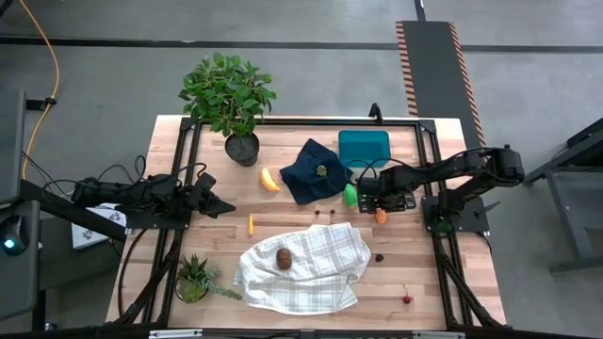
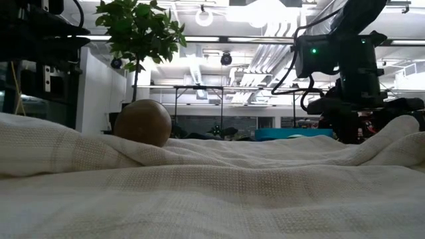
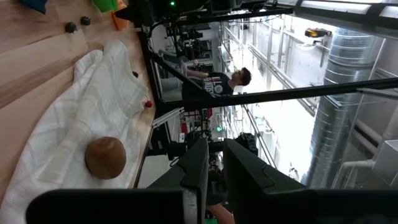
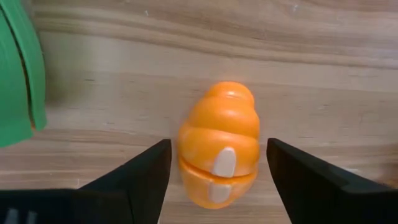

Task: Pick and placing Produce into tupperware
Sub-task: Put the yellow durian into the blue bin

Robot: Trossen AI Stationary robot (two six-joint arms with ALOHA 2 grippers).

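Now you're at the pick: your right hand stands partly open around the orange piece on the tabletop, right of centre in the high view, gripping nothing. Next, close, lift, carry to the tupperware above it. Left hand waits shut, empty.

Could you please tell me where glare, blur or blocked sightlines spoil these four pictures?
Low view: the white cloth fills the foreground, hiding the table; ceiling lights glare. Left wrist view: bright ceiling lights wash out the background; the brown kiwi-like piece stays clear. Right wrist view: the orange piece looks slightly soft between the open right pincer. High view: even light, no glare.
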